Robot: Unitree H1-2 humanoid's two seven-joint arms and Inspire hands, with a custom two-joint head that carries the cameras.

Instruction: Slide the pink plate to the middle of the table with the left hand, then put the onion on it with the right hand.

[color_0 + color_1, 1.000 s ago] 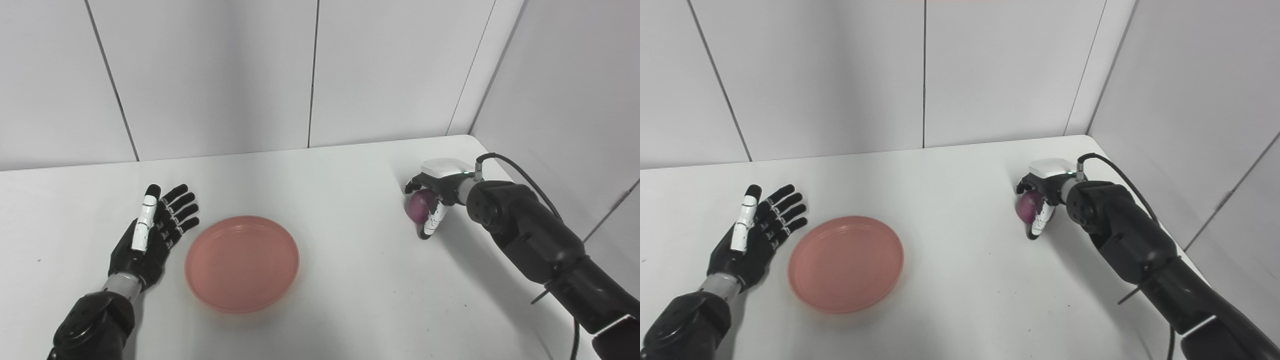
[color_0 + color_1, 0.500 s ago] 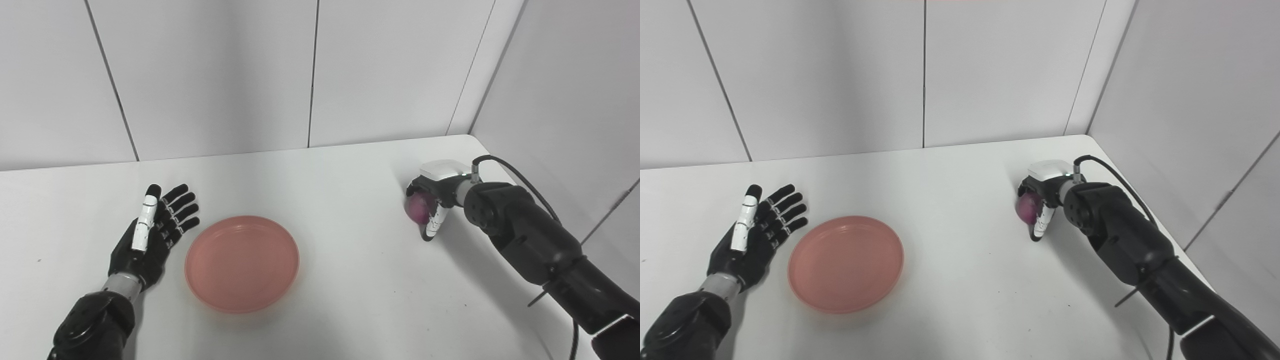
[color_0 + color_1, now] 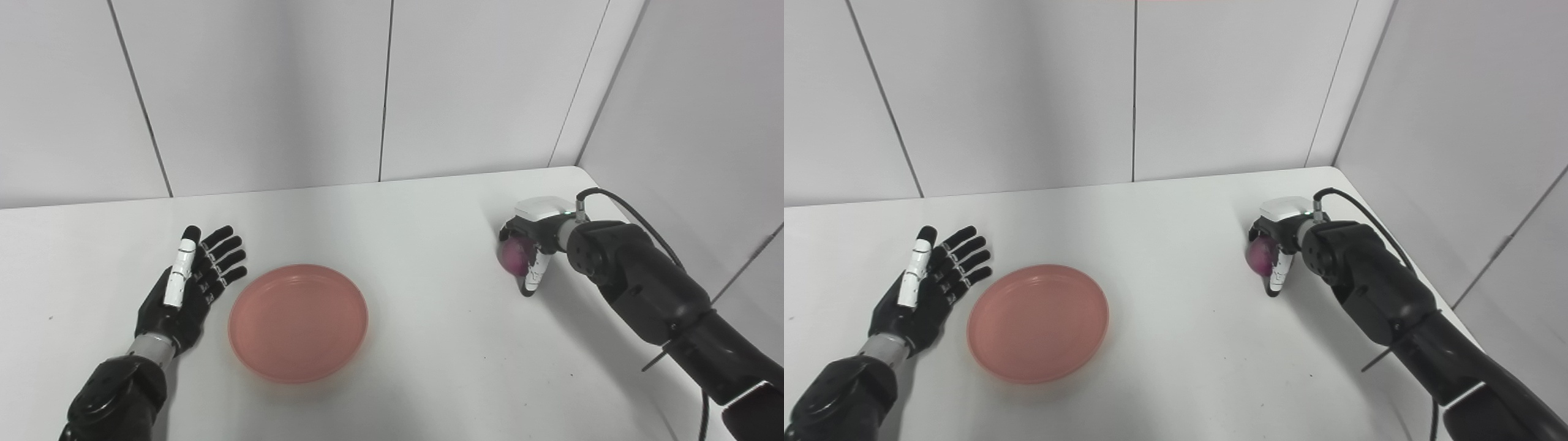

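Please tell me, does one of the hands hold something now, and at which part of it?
The right hand holds the onion, fingers wrapped over its right side. The left hand is open, beside the pink plate.

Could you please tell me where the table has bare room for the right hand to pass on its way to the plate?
The table lies bare between the pink plate and the onion in the right hand. Behind the plate is bare too. The left hand crowds the plate's left rim.
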